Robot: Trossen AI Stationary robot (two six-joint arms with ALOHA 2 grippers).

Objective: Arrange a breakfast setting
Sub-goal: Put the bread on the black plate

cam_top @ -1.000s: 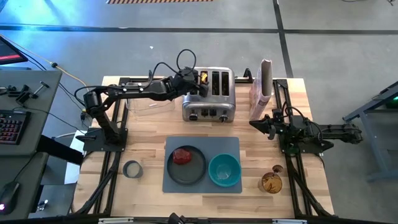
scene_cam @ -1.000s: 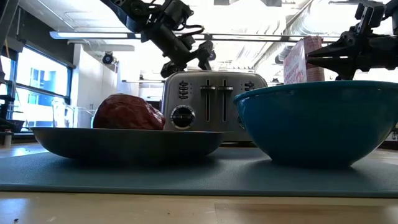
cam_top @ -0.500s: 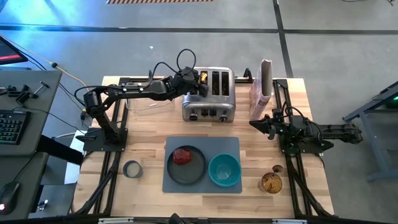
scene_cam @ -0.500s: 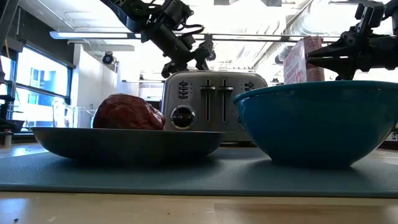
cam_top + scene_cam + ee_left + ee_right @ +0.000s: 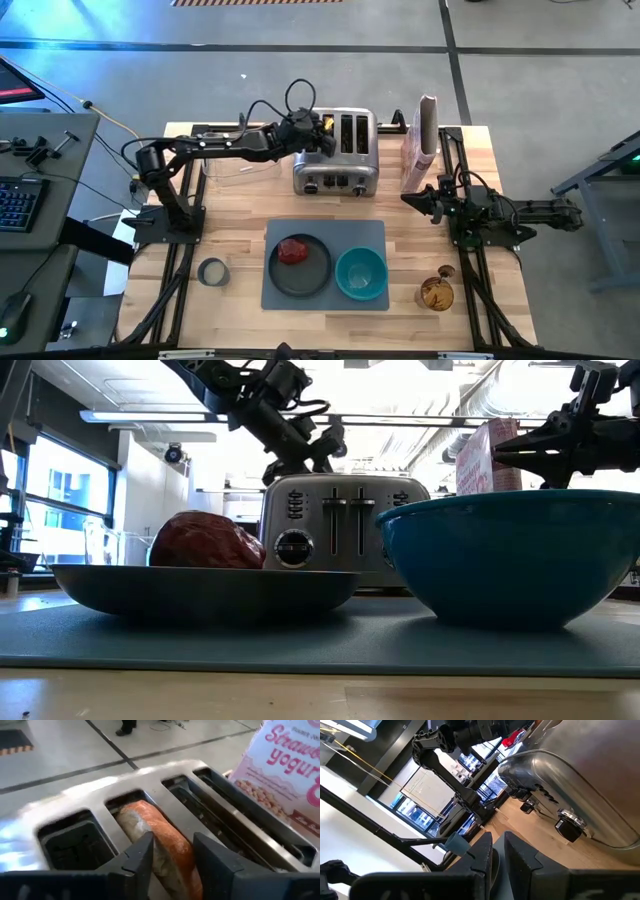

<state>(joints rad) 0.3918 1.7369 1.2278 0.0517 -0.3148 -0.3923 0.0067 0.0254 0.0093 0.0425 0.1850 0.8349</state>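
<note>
Bright backlit glare, blurred wrist foreground

mat (image 5: pixel 324 232): plate (image 5: pixel 300 275) left, bowl (image 5: pixel 361 274) right | toaster (image 5: pixel 335 166) behind | bagel (image 5: pixel 165 845) in slot

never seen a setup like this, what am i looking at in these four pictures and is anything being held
Two robot arms work at a wooden table. One picture looks down from above, one sits at table height, and two come from cameras on the arms' wrists. On the grey mat are a dark plate with a red food lump and a teal bowl. The left gripper has its fingers either side of a bagel standing in the toaster. The right gripper waits near the cereal bag, holding nothing.
</note>
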